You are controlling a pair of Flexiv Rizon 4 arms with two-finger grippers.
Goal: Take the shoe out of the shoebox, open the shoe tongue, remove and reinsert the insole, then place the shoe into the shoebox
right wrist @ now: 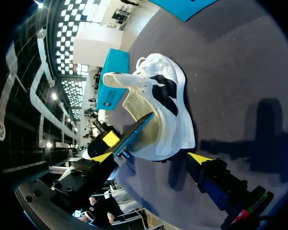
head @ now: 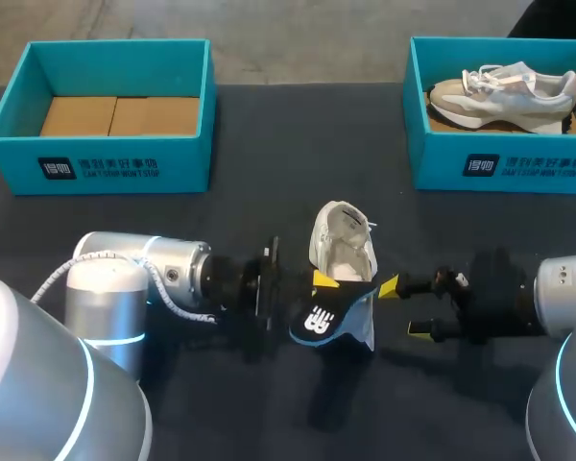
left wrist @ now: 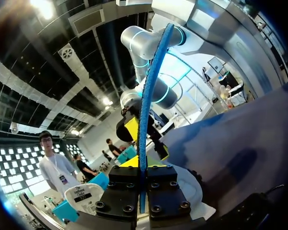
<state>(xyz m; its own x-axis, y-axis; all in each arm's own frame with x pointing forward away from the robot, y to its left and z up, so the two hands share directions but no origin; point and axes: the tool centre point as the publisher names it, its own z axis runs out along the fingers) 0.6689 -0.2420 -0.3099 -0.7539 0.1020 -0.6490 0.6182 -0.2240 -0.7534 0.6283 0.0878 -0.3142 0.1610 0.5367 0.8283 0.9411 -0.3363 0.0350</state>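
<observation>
"Between the two sets of jaws, what have we got?"

"The blue insole (head: 331, 325), its broad face showing from above. The left gripper (left wrist: 141, 167) has its jaws pressed onto it from both sides. The right gripper (head: 404, 307) faces it with jaws spread wide, holding nothing."

"And the shoe?"

"The white shoe (head: 344, 240) rests on the worktop (head: 221, 221) just beyond both grippers, out of its box. Its long axis runs away from the jaws, crosswise to the line joining them, with heel and opening at the near end and toe far."

"Is the insole in or out?"

"From the right wrist its leading edge seems to reach the shoe's mouth, but whether it's touching the inside I can't tell."

"So what does the next move turn on?"

"I'd judge the insole's length has to line up with the shoe's and go in through the heel opening. The left gripper is nearer, since it carries the insole. The right jaws sit just beside the heel, well placed to steady it."

"The shoebox?"

"A teal shoebox (head: 106, 106) stands well beyond the left jaws, only cardboard showing inside."
</observation>
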